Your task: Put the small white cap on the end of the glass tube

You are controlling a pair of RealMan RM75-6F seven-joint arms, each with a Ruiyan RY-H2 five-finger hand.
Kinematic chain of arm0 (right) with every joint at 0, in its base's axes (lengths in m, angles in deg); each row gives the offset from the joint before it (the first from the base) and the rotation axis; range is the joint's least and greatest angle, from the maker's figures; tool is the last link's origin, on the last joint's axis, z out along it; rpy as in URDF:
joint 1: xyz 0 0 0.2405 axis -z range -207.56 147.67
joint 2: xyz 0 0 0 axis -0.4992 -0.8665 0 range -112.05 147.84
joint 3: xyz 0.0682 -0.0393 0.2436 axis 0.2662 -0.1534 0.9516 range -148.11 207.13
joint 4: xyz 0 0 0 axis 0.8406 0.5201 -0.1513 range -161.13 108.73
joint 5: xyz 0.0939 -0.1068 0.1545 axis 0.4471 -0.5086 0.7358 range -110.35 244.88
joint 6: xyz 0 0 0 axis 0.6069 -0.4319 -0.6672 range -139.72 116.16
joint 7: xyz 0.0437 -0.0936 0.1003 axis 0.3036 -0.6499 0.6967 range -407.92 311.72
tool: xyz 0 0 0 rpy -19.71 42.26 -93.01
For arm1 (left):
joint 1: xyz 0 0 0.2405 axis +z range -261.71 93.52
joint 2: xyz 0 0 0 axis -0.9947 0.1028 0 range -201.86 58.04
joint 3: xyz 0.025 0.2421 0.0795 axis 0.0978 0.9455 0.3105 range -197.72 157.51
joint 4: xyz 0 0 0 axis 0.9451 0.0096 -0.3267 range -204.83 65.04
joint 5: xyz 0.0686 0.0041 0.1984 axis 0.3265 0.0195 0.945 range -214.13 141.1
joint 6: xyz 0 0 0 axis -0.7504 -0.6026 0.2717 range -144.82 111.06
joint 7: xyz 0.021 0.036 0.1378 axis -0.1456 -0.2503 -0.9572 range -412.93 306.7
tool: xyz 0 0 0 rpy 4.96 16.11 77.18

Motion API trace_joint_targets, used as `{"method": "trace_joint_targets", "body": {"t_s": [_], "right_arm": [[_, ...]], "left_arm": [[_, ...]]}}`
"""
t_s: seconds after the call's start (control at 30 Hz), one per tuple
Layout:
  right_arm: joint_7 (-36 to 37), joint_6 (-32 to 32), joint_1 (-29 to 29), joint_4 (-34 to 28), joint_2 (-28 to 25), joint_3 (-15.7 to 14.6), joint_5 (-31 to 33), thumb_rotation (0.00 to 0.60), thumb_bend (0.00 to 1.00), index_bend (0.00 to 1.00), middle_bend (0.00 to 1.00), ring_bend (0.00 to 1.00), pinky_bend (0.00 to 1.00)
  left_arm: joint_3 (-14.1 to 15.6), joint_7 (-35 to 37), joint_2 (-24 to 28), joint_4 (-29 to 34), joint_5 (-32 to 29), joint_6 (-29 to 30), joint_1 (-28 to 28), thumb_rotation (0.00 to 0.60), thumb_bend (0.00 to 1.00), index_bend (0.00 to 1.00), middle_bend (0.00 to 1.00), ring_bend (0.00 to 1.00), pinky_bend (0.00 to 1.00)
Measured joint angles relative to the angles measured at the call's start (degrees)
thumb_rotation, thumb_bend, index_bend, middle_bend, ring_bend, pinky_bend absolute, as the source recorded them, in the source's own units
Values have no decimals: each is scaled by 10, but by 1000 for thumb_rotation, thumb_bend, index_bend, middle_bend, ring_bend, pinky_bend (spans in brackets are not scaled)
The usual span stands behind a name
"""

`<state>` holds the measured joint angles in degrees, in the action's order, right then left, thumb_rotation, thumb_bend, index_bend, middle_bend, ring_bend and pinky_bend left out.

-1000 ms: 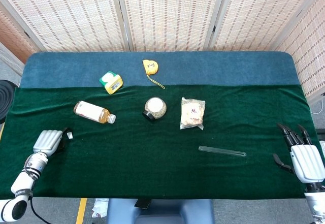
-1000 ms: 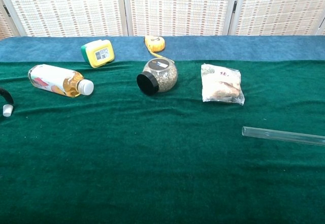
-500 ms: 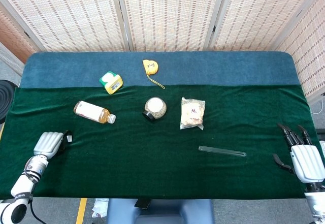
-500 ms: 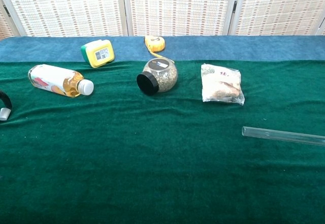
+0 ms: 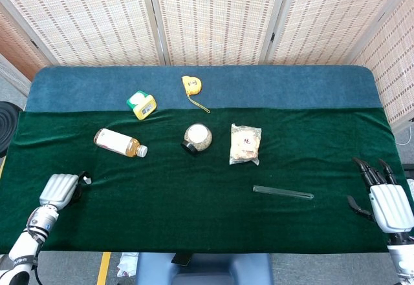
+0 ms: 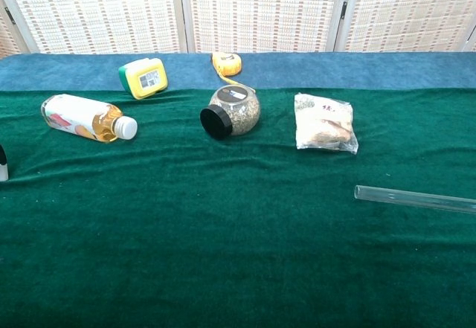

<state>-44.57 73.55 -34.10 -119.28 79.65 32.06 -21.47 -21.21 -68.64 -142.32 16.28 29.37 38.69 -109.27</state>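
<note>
Cap at the left edge, tube lying crosswise near the right.

Your left hand [image 5: 59, 190], fingers curled, pinches the small white cap [image 5: 87, 181] by the tabletop's left edge. The glass tube [image 5: 283, 192] lies left-to-right, well apart, past bottle [image 5: 119, 143], jar [image 5: 197, 137] and packet [image 5: 245, 144]. Your right hand [image 5: 387, 199], spread and empty, is nearer it.

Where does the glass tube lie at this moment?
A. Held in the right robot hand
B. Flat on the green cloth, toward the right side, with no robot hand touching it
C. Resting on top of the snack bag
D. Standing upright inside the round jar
B: the glass tube lies flat on the green cloth, apart from the right robot hand and from the left robot hand.
</note>
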Motion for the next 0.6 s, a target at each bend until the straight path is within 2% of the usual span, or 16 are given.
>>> {"method": "trace_joint_targets", "body": {"t_s": [0.6], "right_arm": [[10, 5, 3, 8, 1, -1, -3, 600, 383, 40, 170, 224, 46]], "left_arm": [[4, -17, 12, 27, -2, 19, 9, 600, 837, 335, 1000, 897, 812]]}}
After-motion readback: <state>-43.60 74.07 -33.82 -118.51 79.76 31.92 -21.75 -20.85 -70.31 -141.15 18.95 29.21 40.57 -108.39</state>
